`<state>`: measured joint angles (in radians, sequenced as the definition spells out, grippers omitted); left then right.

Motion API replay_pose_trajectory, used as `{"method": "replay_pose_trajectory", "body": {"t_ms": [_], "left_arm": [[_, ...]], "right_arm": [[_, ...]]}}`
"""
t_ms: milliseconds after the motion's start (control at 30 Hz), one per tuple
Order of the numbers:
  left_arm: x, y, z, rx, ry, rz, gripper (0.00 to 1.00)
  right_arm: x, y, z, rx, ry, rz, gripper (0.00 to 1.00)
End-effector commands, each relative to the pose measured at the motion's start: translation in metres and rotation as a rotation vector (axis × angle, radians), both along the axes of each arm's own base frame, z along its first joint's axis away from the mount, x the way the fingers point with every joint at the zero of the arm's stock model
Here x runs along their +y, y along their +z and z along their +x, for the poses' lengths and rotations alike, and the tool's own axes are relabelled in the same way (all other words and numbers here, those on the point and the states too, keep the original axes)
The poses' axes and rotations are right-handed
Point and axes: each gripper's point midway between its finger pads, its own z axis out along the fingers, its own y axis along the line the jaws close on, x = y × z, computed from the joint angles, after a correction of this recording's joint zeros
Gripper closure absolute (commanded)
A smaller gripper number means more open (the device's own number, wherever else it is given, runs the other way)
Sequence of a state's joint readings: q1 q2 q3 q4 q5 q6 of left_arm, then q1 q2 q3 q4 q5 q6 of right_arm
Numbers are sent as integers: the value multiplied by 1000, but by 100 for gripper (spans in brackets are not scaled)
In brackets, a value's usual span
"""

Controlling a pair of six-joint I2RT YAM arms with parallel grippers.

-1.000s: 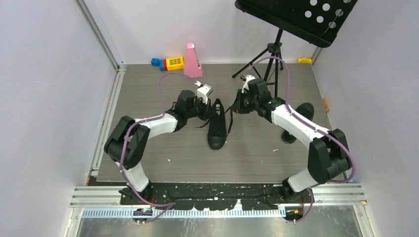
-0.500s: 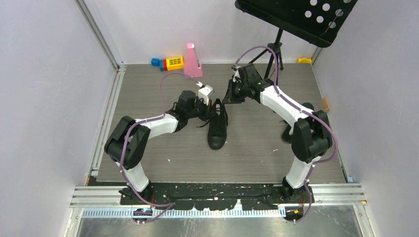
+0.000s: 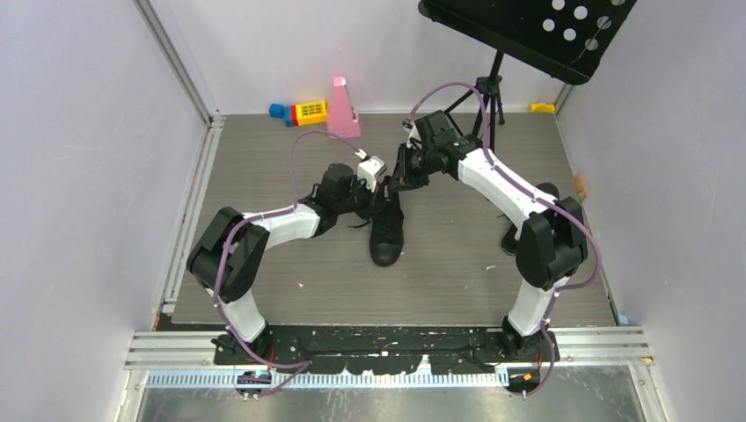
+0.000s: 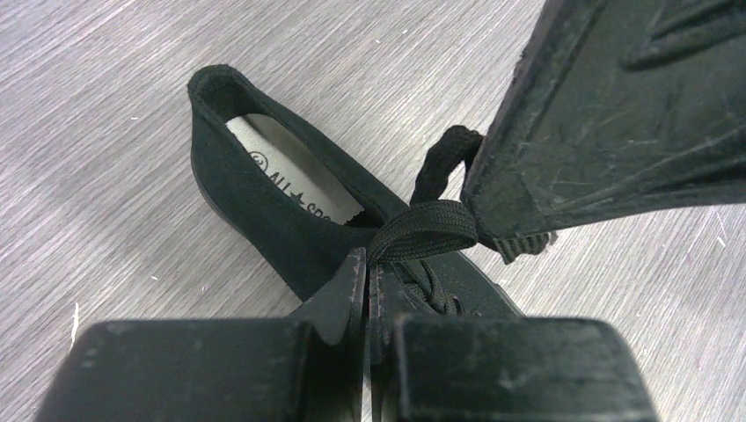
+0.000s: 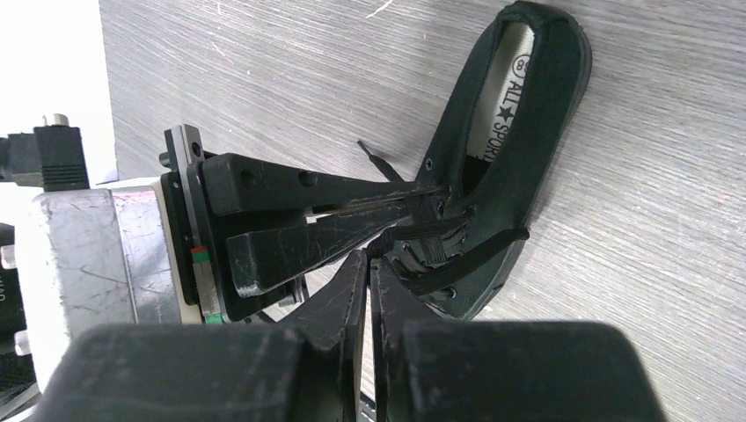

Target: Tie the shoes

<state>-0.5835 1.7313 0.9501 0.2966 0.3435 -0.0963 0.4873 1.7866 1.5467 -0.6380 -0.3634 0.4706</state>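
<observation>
- Top external view: the black shoe (image 3: 387, 236) lies in the middle of the gray table (image 3: 264, 158), with its toe toward the near edge.
- The left arm (image 3: 280, 220) bends at the elbow and reaches in from the left to the shoe's open end.
- The right arm (image 3: 506, 189) bends far out on the right and reaches back to the same spot.
- The left pincer (image 4: 367, 271) is closed tight on the flat black lace (image 4: 427, 227).
- The lace is stretched over to the right pincer (image 5: 368, 262).
- Its jaws are almost together and pinch the lace too.
- Both pincers are close together, just above the shoe.
</observation>
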Motion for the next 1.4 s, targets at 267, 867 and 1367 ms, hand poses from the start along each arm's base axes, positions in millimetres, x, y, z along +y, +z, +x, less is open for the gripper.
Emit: {"method": "replay_pose_trajectory", "body": {"t_ms": [267, 867, 1367], "left_arm": [[-12, 32, 8, -70, -22, -65, 100], [-12, 34, 14, -17, -10, -134, 100], [-10, 34, 17, 20, -20, -173, 100]], "right_arm": [[22, 7, 2, 41, 0, 114, 89], [28, -13, -16, 117, 12, 130, 84], [21, -33, -38, 138, 16, 95, 79]]}}
